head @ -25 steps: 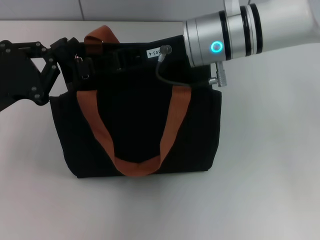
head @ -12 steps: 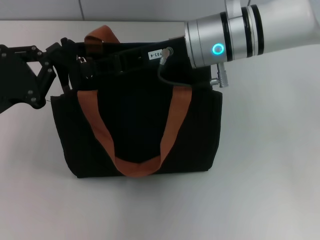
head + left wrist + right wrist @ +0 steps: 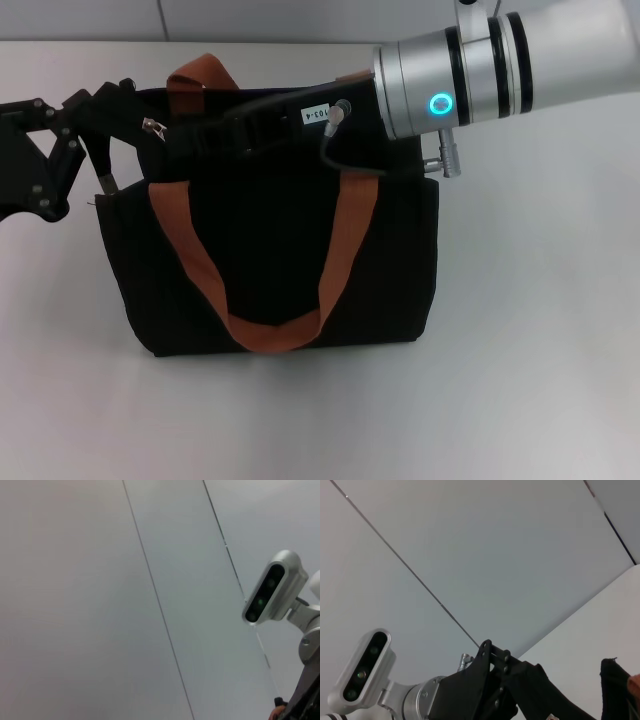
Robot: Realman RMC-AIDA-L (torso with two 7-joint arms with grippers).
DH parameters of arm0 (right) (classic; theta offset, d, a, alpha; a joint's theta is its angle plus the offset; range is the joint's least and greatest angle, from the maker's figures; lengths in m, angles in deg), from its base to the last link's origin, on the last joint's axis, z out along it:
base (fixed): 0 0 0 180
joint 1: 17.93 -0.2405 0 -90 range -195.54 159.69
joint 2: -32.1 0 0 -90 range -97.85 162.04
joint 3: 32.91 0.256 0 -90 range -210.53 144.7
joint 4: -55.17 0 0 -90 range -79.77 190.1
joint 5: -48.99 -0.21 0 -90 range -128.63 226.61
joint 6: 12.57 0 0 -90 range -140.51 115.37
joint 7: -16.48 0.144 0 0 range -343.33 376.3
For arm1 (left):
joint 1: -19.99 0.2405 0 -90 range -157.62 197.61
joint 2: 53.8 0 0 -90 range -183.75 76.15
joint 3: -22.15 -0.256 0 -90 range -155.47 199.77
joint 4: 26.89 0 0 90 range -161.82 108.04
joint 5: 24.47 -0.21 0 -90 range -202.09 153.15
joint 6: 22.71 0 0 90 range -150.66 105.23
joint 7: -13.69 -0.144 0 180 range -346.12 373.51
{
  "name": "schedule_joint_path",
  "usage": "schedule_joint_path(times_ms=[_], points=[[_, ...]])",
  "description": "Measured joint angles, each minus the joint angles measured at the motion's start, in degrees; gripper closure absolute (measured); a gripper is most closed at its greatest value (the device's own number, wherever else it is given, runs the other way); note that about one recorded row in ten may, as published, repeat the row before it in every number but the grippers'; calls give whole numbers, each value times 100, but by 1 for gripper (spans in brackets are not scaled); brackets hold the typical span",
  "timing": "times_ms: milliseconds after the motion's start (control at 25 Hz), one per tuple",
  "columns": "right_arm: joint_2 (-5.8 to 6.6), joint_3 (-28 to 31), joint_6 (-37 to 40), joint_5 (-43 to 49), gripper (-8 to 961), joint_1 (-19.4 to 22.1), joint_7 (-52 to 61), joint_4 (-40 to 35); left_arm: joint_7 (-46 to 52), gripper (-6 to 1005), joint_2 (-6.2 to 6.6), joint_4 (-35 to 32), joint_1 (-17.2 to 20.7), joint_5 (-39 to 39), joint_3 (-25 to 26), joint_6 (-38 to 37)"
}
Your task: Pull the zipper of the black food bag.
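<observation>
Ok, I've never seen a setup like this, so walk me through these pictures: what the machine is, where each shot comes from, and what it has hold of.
This is a two-armed robot. The head view looks down on a white table with a black food bag that has orange-brown handles. The left claw, black and jointed, sits at the bag's top left corner by a small silver zipper pull; whether it grips it is hidden. The silver right arm reaches across the bag's top to near the top left corner; its black claw is in view, dark against the bag. The two wrist views look away at the wall, and each catches the other arm's camera.
</observation>
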Motion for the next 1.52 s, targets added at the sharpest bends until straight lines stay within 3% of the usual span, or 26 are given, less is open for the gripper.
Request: schedule_joint_path(times_ms=[960,1520], points=[[25,-399,-257,152,953,-64,248,-366,-42,985,-42,-1,44,-3,27,-48],[1,-671,-496,936,952,-434,1082,-854,-65,986,-49,59,57,-4,28,-186]])
